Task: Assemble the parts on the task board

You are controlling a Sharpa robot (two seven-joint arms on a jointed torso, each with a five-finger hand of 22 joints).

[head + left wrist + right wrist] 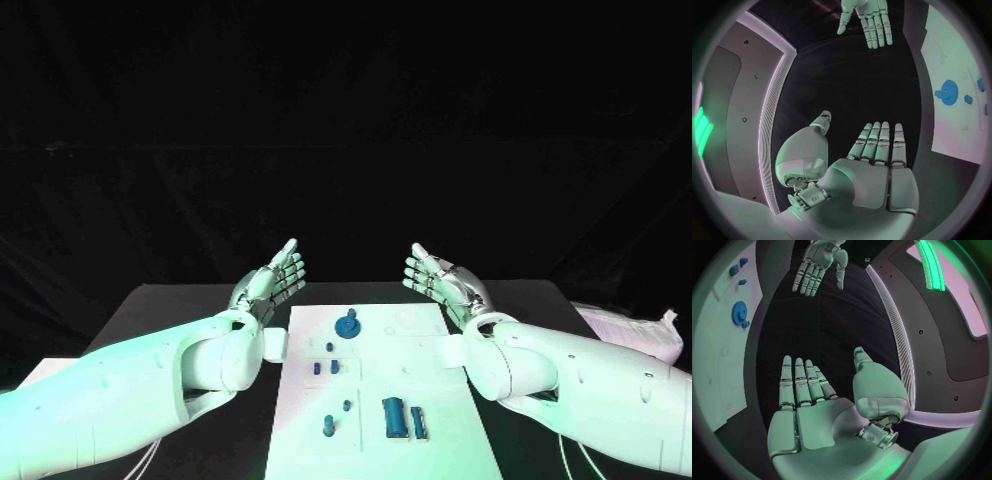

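The white task board (pixel 378 400) lies in the middle of the black table, between my two arms. A blue gear (pixel 346 324) stands on its far part, also seen as the blue gear (pixel 947 91) and the blue gear (pixel 739 313) in the wrist views. Small blue pieces (pixel 327 367) sit mid-board, and two longer blue parts (pixel 394 416) lie near its front end. My left hand (pixel 271 280) is raised above the board's far left corner, fingers straight and apart, holding nothing. My right hand (pixel 441 280) mirrors it at the far right corner, palm (pixel 817 420) bare.
A crumpled white bag (pixel 632 330) lies at the table's right edge. The black table (pixel 173 310) runs out to the left of the board, under my left arm. A dark backdrop stands behind the table.
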